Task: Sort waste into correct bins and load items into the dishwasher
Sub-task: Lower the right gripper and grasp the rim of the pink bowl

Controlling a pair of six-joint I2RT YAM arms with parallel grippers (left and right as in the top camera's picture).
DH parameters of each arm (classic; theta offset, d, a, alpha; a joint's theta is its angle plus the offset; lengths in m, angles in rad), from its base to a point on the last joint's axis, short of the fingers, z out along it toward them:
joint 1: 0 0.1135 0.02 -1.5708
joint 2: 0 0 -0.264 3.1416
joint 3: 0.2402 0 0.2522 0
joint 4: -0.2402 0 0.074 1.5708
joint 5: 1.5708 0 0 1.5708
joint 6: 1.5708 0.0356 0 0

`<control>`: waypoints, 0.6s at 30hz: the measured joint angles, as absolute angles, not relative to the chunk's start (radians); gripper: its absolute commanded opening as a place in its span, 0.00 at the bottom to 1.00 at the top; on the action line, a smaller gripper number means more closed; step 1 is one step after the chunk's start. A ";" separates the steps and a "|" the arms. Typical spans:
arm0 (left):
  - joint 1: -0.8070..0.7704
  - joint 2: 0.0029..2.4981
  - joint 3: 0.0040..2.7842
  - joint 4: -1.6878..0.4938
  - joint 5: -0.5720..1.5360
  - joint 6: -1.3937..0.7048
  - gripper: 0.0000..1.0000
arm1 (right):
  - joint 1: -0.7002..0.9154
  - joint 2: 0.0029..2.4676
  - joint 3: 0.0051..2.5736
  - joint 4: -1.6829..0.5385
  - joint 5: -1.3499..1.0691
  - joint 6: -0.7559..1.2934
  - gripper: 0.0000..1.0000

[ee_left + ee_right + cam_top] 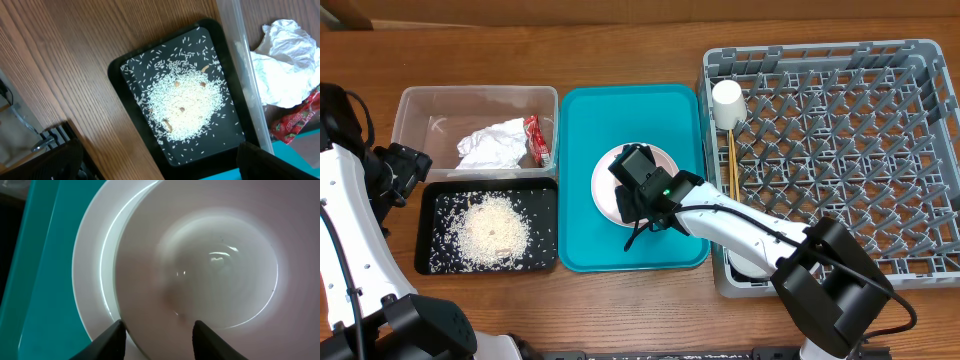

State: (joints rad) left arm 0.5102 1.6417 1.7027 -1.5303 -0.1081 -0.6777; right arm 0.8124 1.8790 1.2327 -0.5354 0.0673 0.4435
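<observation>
**White bowl straddled at the rim for lifting off the plate**

The white bowl [220, 265] is seated on the pale pink plate [92, 260], and both are carried by the teal tray [580, 110] at the centre of the overhead frame. The right jaws are lowered over the bowl's near edge so that its thin wall can be pinched and the bowl taken to the grey dish rack [840, 150] at the right. There the cup [727, 97] and chopsticks [732, 165] are already lodged.

In the right wrist view the right jaws are seen partly open. One finger is placed outside the rim and the other inside the bowl. The gap is far wider than the wall, so no grip is judged to be made yet.

The left jaws are spread fully wide and nothing is held. They are parked at the left edge, by the black tray [425, 230] of rice [492, 228]. The napkin [492, 145] and red wrapper [537, 140] are kept in the clear tub [480, 92].
</observation>
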 measured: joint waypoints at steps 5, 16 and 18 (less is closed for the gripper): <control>0.510 1.642 1.703 -1.531 -0.108 -0.678 1.00 | 0.812 1.879 1.240 -0.631 0.067 0.443 0.45; 0.510 1.642 1.703 -1.531 -0.108 -0.678 1.00 | 0.812 1.879 1.292 -0.611 0.067 0.441 0.51; 0.510 1.642 1.703 -1.531 -0.108 -0.678 1.00 | 0.812 1.879 1.292 -0.593 0.067 0.440 0.53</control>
